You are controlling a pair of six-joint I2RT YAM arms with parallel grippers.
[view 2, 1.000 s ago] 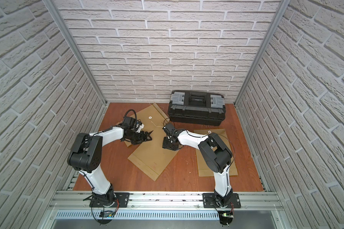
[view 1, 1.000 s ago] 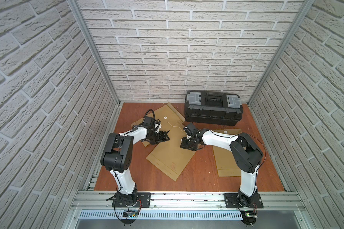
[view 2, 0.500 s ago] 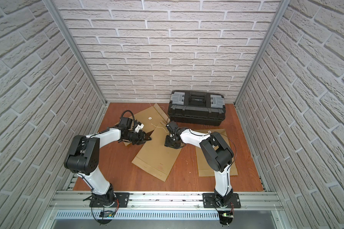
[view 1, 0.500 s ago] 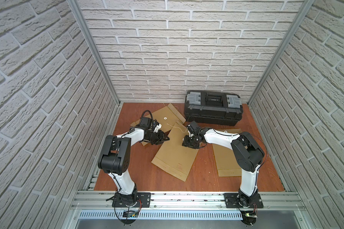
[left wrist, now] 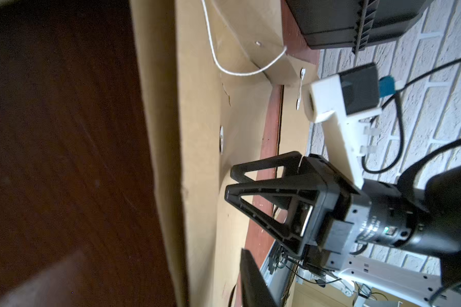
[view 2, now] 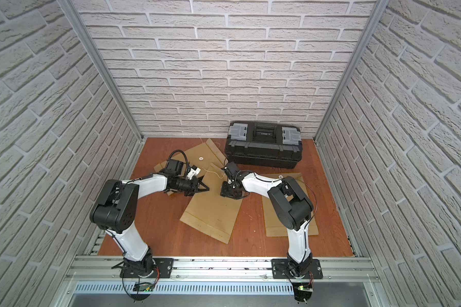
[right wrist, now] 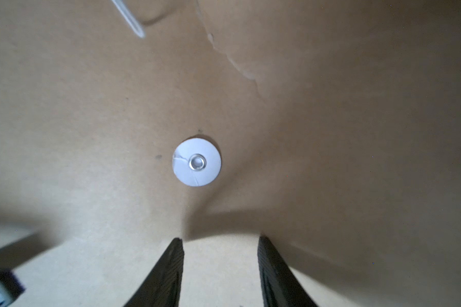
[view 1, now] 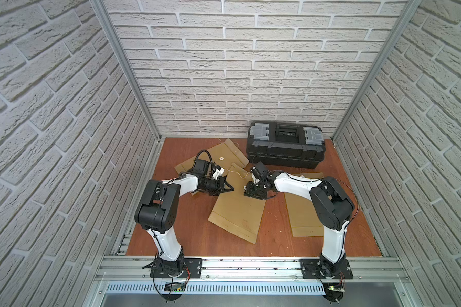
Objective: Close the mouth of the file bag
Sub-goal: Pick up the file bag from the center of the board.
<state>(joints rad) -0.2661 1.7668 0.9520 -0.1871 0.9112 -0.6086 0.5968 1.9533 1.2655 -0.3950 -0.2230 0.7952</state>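
In a top view, shows file bag (view 1: 237,212) on the bench (view 1: 186,239), left gripper (view 1: 231,189) partly open and closing at its edge, any pinch unreadable, toolbox (view 1: 285,151) closed, contents hidden; at left wrist, catches right gripper (left wrist: 229,183) spread at the bag; at right wrist, crops bag around white disc (right wrist: 197,162).

File bag (view 1: 237,212) matt kraft paper; table (view 1: 186,234) wood; toolbox (view 1: 285,156) plastic.

Tan file bag (view 1: 237,212), white disc (right wrist: 197,162), black toolbox (view 1: 285,151), red-brown table (view 1: 197,239).
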